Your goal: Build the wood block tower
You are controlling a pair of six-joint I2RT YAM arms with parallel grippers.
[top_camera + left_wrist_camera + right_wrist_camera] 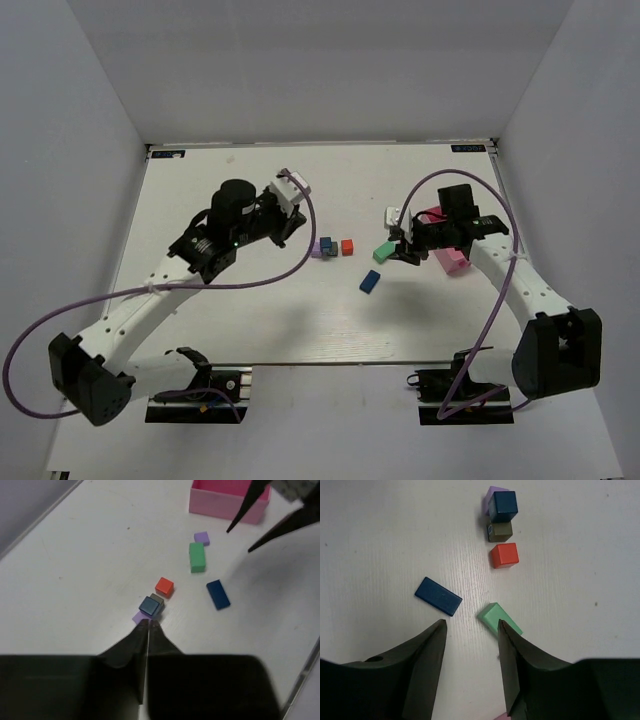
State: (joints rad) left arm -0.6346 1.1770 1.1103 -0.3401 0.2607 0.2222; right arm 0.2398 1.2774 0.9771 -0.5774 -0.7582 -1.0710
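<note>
Build stage, early. No tower stands yet. Its likely beginning is a tight cluster of wood blocks near the middle of the table (250, 320): a blue cube (150, 605) that appears to sit on or against a purple block (139, 616), a brown block (158, 598) touching it, and a red cube (164, 586) just beside. The left gripper (148, 623) hovers high above the table, well away from the purple block. Its fingers are pressed together with nothing between them, a posture that probably suits nudging or steadying the cluster rather than grasping. The right gripper (471, 622) hangs well above the loose pieces with its fingers moderately parted and holding nothing. The green brick (499, 620) lies on the table beyond the tip of one finger and the blue brick (438, 596) lies a little ahead of the other, so either seems within reach for a pick. A small purple cube (201, 538) rests apart, between the green brick and the pink tray (227, 502). The tray sits at the right, partly under the right arm, and its contents cannot be made out.
</note>
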